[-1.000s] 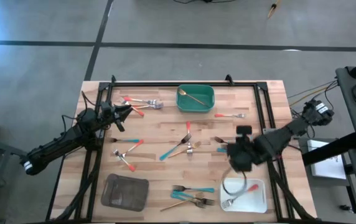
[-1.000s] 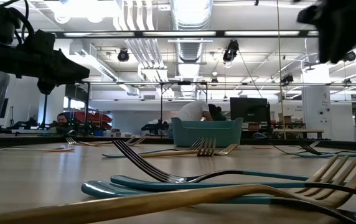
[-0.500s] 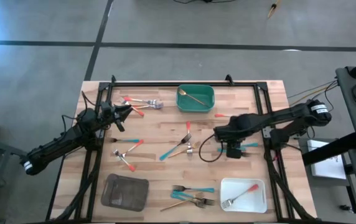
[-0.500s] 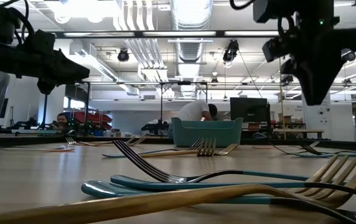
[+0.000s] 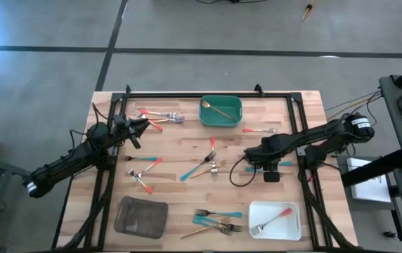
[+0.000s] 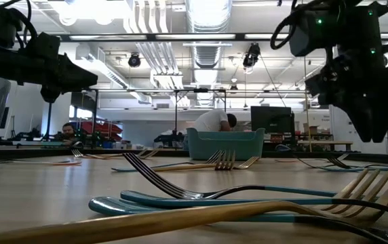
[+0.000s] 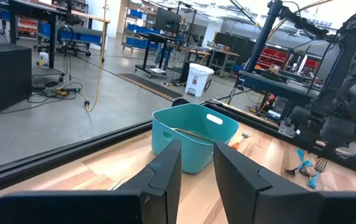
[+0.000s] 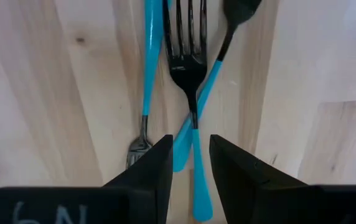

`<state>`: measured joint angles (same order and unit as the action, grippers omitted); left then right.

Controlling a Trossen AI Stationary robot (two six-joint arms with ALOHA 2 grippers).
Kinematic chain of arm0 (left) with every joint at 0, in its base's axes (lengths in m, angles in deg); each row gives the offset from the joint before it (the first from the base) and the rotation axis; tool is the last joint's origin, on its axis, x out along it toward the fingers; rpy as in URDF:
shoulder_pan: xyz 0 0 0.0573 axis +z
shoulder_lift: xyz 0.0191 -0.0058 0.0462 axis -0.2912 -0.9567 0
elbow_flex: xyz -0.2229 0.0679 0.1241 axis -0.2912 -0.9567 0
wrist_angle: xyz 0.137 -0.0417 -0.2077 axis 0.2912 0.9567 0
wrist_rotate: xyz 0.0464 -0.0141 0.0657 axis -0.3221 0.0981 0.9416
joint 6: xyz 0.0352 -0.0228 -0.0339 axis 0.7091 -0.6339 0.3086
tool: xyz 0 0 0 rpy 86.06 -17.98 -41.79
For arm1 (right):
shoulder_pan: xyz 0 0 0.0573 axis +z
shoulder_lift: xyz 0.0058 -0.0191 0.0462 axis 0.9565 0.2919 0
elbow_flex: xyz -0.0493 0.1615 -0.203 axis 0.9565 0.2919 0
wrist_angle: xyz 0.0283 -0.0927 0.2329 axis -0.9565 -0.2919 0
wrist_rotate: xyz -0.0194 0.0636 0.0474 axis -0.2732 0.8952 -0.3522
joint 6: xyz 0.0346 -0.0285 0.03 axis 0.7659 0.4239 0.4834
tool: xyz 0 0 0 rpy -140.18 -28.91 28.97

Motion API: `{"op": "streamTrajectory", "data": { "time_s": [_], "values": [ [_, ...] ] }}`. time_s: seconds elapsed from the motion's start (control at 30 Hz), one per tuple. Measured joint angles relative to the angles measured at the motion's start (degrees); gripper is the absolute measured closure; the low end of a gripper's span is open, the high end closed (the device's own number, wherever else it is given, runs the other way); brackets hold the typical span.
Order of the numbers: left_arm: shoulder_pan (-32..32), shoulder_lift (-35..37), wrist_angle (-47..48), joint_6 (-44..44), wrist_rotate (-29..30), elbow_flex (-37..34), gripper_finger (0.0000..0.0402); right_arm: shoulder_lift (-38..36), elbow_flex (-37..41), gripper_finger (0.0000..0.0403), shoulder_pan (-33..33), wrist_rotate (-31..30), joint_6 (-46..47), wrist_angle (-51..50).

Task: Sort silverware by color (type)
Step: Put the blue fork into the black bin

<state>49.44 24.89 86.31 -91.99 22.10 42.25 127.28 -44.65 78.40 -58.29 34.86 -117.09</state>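
**Sorting barely begun: most cutlery lies loose, right gripper over a teal cluster**

Wooden slats make up the table [image 5: 187,140], fenced by a dark frame, with an open workshop beyond. Little of the silverware is sorted, as far as I can judge. A gold piece [image 5: 220,110] lies in the green tray [image 5: 204,114] at the far edge, and a red-handled fork [image 5: 271,219] lies in the white tray [image 5: 291,226] at the near right. The grey tray [image 5: 141,216] at the near left looks empty. Everything else is loose on the boards: red-handled pieces [image 5: 155,119] at the far left, a red-handled fork [image 5: 258,130] right of the green tray, a mixed crossing of teal and red pieces [image 5: 204,165] mid-table, more [image 5: 143,172] to the left, and teal and gold forks [image 5: 218,221] at the near edge.

At the right, the right gripper [image 5: 247,160] is stretched out low from the right edge, poised above a cluster of teal-handled forks [image 8: 193,93]. Its wrist view shows the fingers [image 8: 150,171] parted, straddling the crossed teal handles, with nothing held. That cluster looks like the next pick.

Waiting at the far left, the left gripper [image 5: 143,124] hangs above the red-handled pieces. Its wrist view shows a narrow gap between the fingers [image 7: 165,174] and nothing in it.
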Motion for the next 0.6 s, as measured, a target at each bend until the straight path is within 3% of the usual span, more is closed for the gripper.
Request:
{"op": "streamTrajectory", "data": {
  "time_s": [0.6],
  "values": [
    [0.0,0.0,0.0,0.0,0.0,0.0,0.0324,0.0,5.0,0.0305,0.0,-0.4,-1.0,8.1]
  ]
}}
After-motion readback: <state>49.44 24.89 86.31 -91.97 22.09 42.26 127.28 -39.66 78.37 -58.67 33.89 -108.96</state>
